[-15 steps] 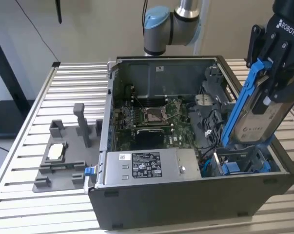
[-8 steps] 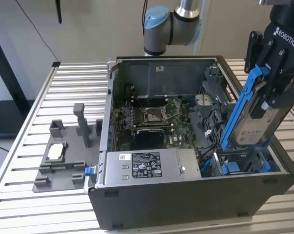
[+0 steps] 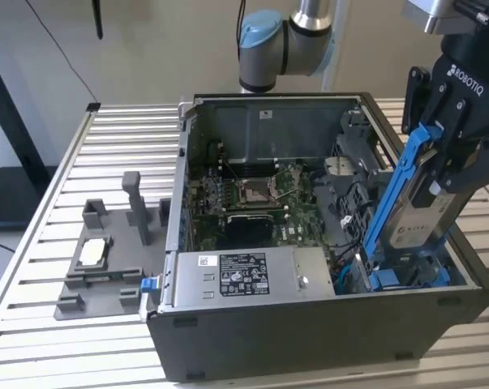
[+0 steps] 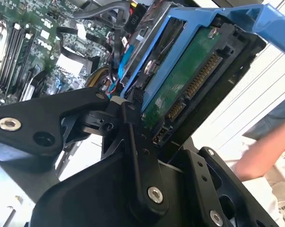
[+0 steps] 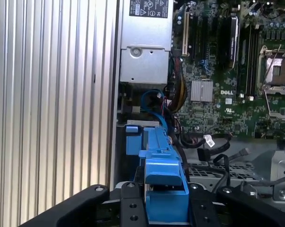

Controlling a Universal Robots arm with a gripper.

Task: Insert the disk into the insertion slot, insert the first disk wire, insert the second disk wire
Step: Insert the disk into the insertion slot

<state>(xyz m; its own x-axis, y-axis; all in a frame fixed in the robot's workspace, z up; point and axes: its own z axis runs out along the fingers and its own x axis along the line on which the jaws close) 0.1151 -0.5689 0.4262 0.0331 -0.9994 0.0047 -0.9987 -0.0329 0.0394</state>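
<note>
Up at the exterior view's right, the hand [image 3: 447,172] is closed on the disk [image 3: 416,227], holding it tilted over the open computer case [image 3: 309,340] on the slatted tabletop [image 3: 122,121]. Its lower end reaches down to the insertion slot [image 3: 410,279] in the case's corner just below; I cannot tell whether it is in. In the second wrist view the disk's green underside and connectors face us, blue frame [image 4: 194,19] around it, and a person's arm [image 4: 270,151] shows beyond. In the first wrist view black fingers [image 5: 130,208] flank the blue frame, with the motherboard [image 5: 218,80] and grey power box [image 5: 144,52] beyond.
</note>
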